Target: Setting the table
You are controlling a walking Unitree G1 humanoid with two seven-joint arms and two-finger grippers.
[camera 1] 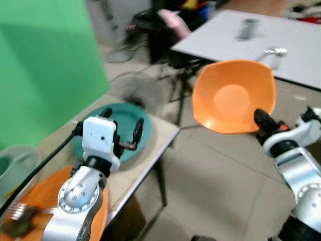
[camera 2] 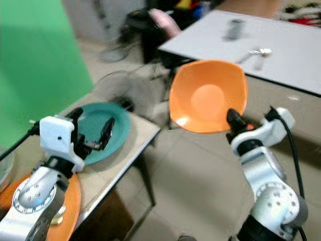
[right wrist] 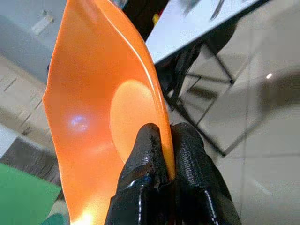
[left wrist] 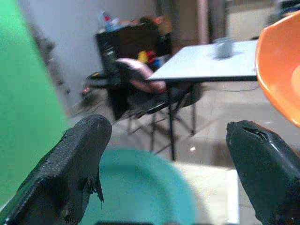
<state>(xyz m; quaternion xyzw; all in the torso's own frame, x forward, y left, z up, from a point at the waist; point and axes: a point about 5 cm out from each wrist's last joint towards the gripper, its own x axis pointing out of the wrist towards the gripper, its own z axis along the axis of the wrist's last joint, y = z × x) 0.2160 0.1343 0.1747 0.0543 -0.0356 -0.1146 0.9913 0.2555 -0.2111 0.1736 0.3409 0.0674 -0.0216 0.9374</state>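
- Right gripper (right wrist: 164, 145): both black fingers pinched tight on the rim of a squarish orange plastic bowl (camera 1: 233, 95), held tilted in the air over the tiled floor (camera 1: 220, 186), between the two tables.
- Left gripper (camera 1: 125, 133): fingers spread wide, nothing between them; hovers well above a round teal plate (camera 2: 118, 128) on the small beige side table (camera 1: 150, 150).
- Round orange plate (camera 1: 37, 193) on the same table, nearer the robot, partly under the left arm.
- White table (camera 1: 296, 45) beyond, carrying a grey cup (camera 1: 247, 27) and blurred cutlery.
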